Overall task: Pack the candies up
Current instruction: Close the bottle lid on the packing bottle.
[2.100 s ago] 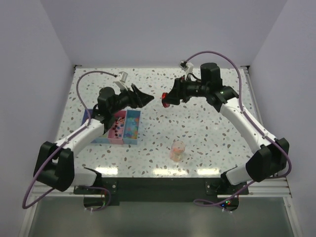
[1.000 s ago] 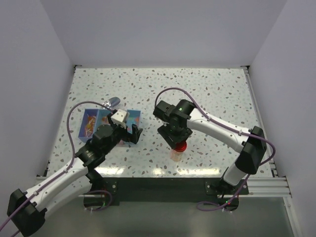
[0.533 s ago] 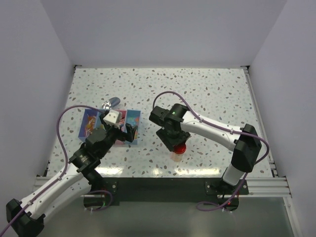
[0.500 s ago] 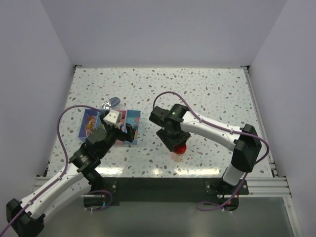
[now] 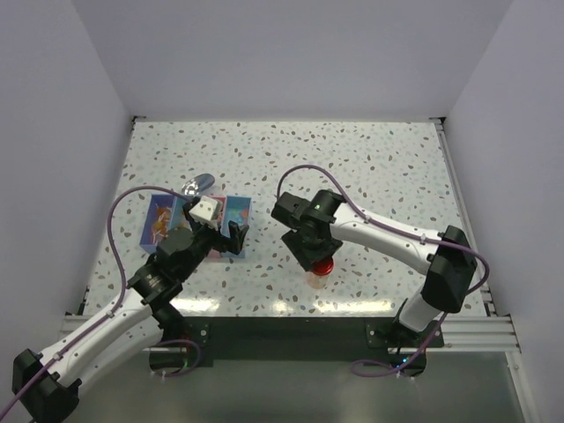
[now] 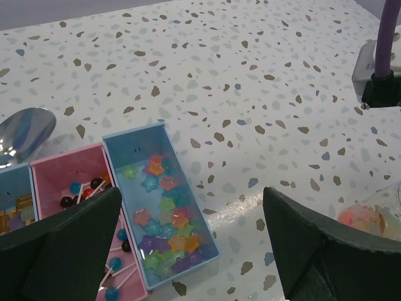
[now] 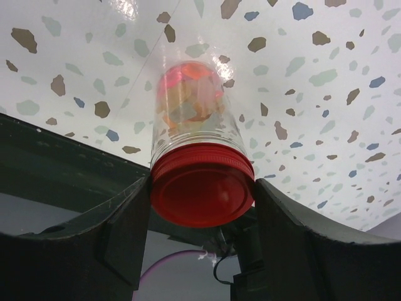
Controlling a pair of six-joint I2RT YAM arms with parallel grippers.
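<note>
- While your right pincer [image 7: 202, 185] hangs low over the near part of the counter [image 5: 379, 167], its jaws stand part open. They press on both sides of the red lid [image 7: 203, 195], so it has hold of that lid.
- Under the lid you see a clear jar [image 7: 187, 128], upright on the counter close to the near edge. The lid sits on its mouth; whether it is screwed home you cannot tell.
- Inside the jar lie the candies [image 7: 185, 88], orange and pink, heaped at the bottom.
- Left of the jar and well apart from it, your left pincer [image 6: 192, 207] is spread as wide as it goes and holds nothing. It hovers above the right end of the tray [image 6: 135, 130].
- More candies fill the tray's four compartments, set side by side.
- The right compartment, blue, holds stars [image 6: 166, 213] in orange, green, purple and yellow.
- The next one, pink, holds lollipops [image 6: 116, 273] on white sticks and some dark and blue balls.
- The one left of that, blue, shows orange pieces at your view's edge, too cut off to name.
- Just beyond the tray's far side, a metal spoon [image 6: 22, 132] lies on the counter.
</note>
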